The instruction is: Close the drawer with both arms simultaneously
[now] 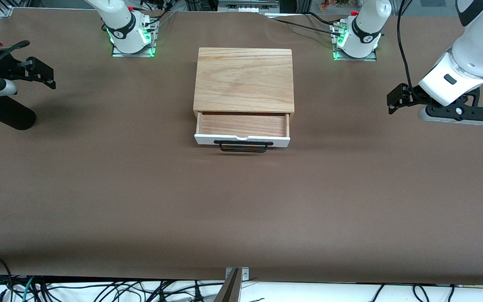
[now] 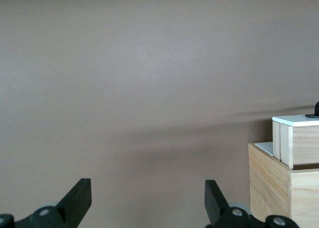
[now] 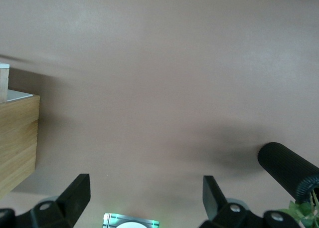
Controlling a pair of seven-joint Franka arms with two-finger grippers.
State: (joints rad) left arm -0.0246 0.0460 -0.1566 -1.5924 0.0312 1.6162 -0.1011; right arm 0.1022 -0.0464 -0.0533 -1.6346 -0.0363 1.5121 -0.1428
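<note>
- My left jaws and my right jaws both stand spread wide, holding nothing.
- Each pair hangs over bare bench (image 1: 241,209), at opposite edges of the frame, the left arm (image 1: 468,63) and right arm (image 1: 120,21) about equally far from the work.
- The drawer (image 1: 242,126) lies between them, upper centre of the frame, well apart from both.
- It is pulled partway out of the oak box (image 1: 243,79), toward the front camera.
- Its white front runs lengthwise across the frame, with a black wire handle (image 1: 243,146); the tray looks empty.
- I judge the push must go against that front, toward my bases.
</note>
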